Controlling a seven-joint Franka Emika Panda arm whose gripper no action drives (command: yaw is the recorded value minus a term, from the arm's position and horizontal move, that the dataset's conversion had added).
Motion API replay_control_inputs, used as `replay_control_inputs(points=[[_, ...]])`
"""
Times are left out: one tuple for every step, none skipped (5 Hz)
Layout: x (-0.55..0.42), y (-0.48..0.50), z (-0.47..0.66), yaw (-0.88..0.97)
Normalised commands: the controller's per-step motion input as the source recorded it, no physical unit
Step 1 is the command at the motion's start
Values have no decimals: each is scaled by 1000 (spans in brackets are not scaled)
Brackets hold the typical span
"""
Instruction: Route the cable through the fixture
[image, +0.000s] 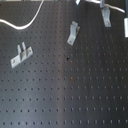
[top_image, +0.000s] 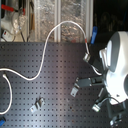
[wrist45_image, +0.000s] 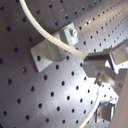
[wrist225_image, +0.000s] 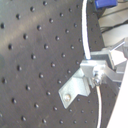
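In the first wrist view, the grey metal gripper (wrist45_image: 102, 62) pinches the thin white flexible cable (wrist45_image: 47, 32), its fingertips pressed onto the cord beside a small L-shaped metal bracket (wrist45_image: 50, 47) bolted to the black perforated board (wrist45_image: 30, 95). The second wrist view shows the cable (wrist225_image: 86, 35) running down to the fingers over another bracket (wrist225_image: 75, 90). Only the second exterior view shows the white robot arm (top_image: 116, 65) at right and the cable (top_image: 45, 52) arcing leftward. The first exterior view shows three brackets, one at centre left (image: 20, 55).
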Motion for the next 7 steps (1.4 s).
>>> replay_control_inputs(points=[[-250,-66,78,851],[-253,-44,10,888],[-281,-72,5,786],[-29,-19,1,163],[72,-204,13,0],[4,-92,21,0],[0,0,14,0]])
